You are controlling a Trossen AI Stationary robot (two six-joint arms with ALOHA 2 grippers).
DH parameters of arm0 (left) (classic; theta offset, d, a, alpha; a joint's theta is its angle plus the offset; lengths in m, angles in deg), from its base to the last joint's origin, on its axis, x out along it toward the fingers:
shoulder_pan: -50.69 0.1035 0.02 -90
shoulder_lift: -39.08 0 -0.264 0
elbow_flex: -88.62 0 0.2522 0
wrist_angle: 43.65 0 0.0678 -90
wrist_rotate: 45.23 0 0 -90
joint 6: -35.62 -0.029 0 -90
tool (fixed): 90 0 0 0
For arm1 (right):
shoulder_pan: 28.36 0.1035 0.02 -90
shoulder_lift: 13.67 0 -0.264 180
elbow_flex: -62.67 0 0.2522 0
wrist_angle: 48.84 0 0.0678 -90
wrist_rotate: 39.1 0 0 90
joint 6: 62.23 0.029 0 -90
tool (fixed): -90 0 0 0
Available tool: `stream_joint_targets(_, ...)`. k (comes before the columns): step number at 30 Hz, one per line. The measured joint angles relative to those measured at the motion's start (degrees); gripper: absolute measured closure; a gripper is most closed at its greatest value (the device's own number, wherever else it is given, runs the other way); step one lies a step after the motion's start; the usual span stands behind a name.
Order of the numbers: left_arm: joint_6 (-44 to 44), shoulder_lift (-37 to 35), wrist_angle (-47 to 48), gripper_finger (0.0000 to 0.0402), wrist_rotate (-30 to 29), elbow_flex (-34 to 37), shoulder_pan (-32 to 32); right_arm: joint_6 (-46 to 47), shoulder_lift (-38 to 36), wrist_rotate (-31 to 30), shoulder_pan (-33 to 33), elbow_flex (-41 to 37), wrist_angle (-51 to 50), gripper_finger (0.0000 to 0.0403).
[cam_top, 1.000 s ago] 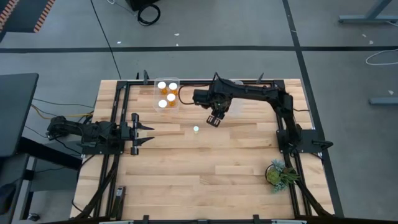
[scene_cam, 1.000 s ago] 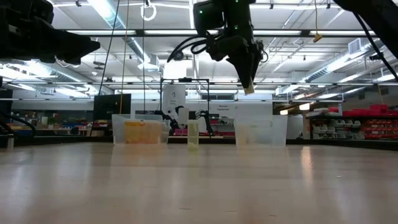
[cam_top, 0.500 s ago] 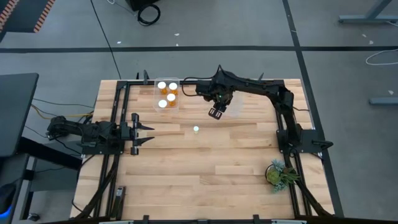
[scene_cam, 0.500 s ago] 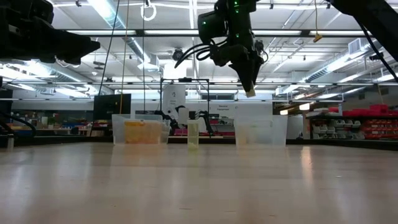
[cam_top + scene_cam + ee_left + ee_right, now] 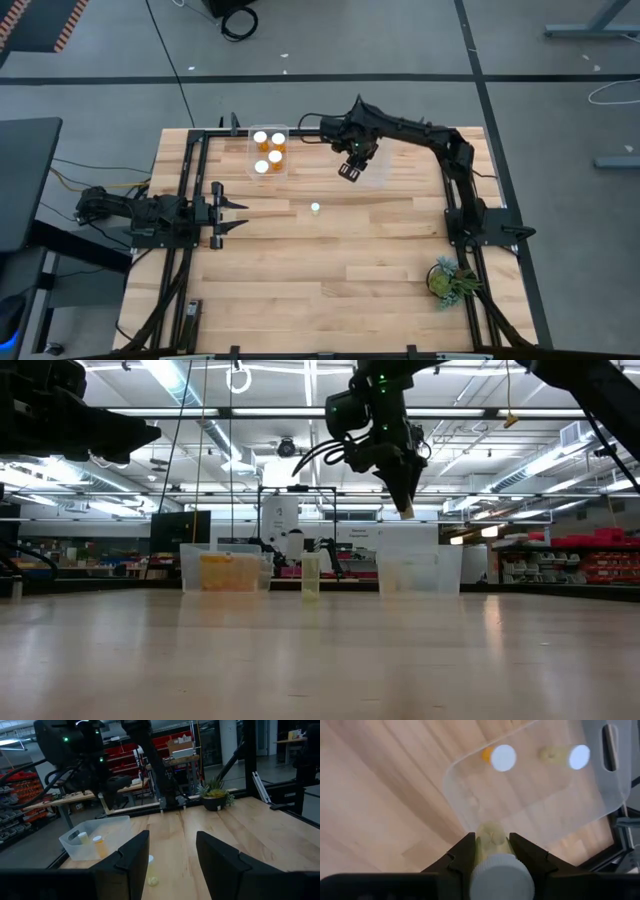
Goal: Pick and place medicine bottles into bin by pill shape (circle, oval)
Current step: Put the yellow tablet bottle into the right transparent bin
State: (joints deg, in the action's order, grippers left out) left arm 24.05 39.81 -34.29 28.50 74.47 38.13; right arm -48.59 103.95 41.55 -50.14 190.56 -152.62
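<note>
R gripper (image 5: 349, 171) clamped on a bottle (image 5: 492, 845), held up over the R clear bin (image 5: 376, 172)

R arm stretched across the back of the table, wrist tipped down; 2 bottles lie in that bin, 4 in the L bin (image 5: 268, 151), 1 loose bottle (image 5: 315, 208) mid-table. L gripper (image 5: 236, 214) parked at the L edge, fingers partly apart, holding nothing. No legible labels

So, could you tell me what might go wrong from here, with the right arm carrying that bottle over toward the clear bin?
1. The right claw holds the bottle just under its cap. It hangs over the near edge of the clear bin, so an early release could hit the rim and bounce out.
2. Two bottles already stand inside; a drop might topple them.
3. A lone bottle stands mid-table, and a low return sweep could knock it over.
</note>
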Motion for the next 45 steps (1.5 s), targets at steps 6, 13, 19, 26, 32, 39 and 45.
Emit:
stream_joint_targets(6, 0.01, 0.00, 0.00, 0.0230, 0.00, 0.00, -0.01, -0.19, 0.00, -1.18, -1.95, 0.00, 0.00, 0.0281)
stream_joint_targets(13, 0.01, 0.00, 0.00, 0.0230, 0.00, 0.00, 0.01, -0.26, 0.00, -2.44, -4.12, 0.00, 0.00, 0.0281)
stream_joint_targets(19, 0.01, 0.00, 0.00, 0.0230, 0.00, 0.01, -0.01, -0.25, 0.00, -2.64, -5.88, 0.00, 0.02, 0.0281)
stream_joint_targets(26, 0.01, 0.00, 0.00, 0.0230, 0.00, 0.00, -0.01, -0.61, 0.00, -2.62, -7.93, 0.00, 0.00, 0.0281)
stream_joint_targets(32, -0.01, 0.00, 0.00, 0.0230, 0.00, 0.01, -0.01, -0.63, 0.00, -2.62, -9.27, 0.00, 0.00, 0.0281)
stream_joint_targets(39, -0.01, 0.00, 0.00, 0.0230, 0.00, 0.00, 0.01, -0.65, 0.00, -2.33, -10.53, 0.00, 0.00, 0.0281)
stream_joint_targets(45, -0.01, 0.00, 0.00, 0.0230, 0.00, -0.01, -0.01, -0.65, 0.00, -2.15, -11.25, -0.02, 0.00, 0.0281)
